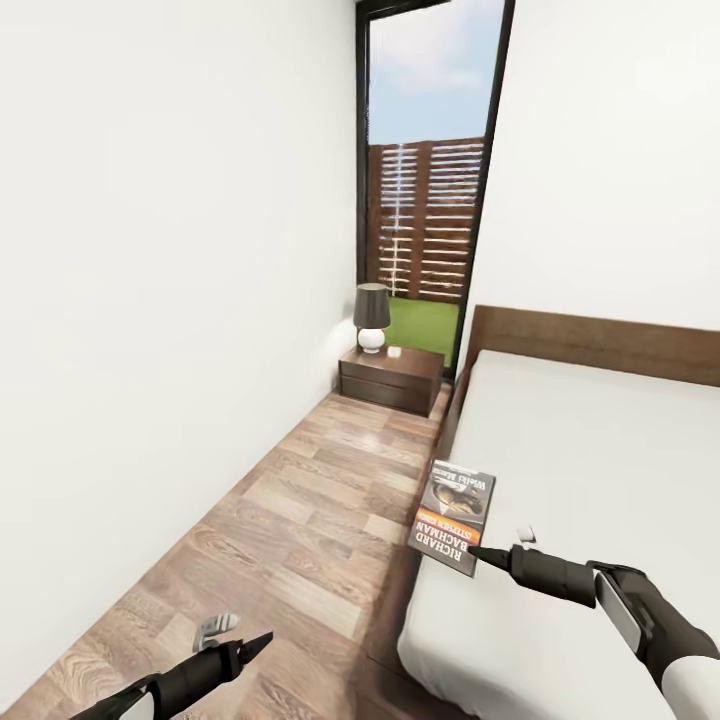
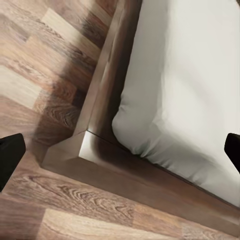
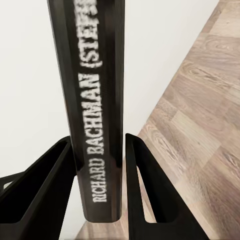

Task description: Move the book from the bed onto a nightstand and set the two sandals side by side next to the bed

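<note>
Gripping the thin dark paperback book (image 3: 97, 115) by its spine between the black fingers (image 3: 150, 200) of the right end effector (image 1: 492, 556), low right of the head frame, holding it up over the edge of the pale grey mattress bed (image 1: 600, 470). Hanging spread open at lower left, the left end effector (image 1: 245, 648). Waiting farther off at upper centre, the dark brown two-drawer nightstand (image 1: 390, 380).

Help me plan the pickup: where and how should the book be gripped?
Judging by its pose, take the book by its near end, coming from the robot's side, fingers closing across its thin spine edge; the right gripper straddles that already. It overhangs the bed edge.
</note>
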Tool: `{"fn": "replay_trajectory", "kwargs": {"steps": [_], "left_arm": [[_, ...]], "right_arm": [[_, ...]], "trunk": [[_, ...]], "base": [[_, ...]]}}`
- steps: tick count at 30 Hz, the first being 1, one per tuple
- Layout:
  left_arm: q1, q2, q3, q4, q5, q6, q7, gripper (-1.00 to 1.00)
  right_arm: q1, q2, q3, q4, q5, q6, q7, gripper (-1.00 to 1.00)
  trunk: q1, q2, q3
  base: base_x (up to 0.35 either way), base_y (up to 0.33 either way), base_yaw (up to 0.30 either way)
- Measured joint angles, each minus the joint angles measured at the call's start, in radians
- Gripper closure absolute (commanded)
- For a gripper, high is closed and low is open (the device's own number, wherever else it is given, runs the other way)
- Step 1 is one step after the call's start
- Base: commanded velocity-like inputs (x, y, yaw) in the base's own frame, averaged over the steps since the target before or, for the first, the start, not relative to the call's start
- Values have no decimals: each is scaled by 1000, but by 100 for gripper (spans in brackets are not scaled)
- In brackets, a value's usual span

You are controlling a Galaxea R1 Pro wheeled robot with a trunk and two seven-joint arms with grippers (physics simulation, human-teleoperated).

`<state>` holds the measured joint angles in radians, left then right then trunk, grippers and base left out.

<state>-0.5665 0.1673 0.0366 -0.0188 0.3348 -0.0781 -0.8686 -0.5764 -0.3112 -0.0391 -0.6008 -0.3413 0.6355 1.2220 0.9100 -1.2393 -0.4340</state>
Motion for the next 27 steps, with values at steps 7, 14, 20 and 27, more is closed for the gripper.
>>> {"fn": "replay_trajectory", "kwargs": {"steps": [7, 14, 20, 27], "left_arm": [[0, 0, 0, 0, 0, 0, -1, -100], [0, 0, 0, 0, 0, 0, -1, -100], [0, 0, 0, 0, 0, 0, -1, -100], [0, -6, 0, 0, 0, 0, 0, -100]], "right_arm": [[0, 2, 0, 0, 0, 0, -1, 100], [0, 1, 0, 0, 0, 1, 2, 100], [0, -1, 0, 0, 0, 1, 4, 100], [0, -1, 0, 0, 0, 0, 2, 100]], "trunk": [[0, 0, 0], [0, 0, 0], [0, 0, 0], [0, 0, 0]], "base": [[0, 0, 227], [0, 0, 228], [0, 0, 228], [0, 0, 228]]}}
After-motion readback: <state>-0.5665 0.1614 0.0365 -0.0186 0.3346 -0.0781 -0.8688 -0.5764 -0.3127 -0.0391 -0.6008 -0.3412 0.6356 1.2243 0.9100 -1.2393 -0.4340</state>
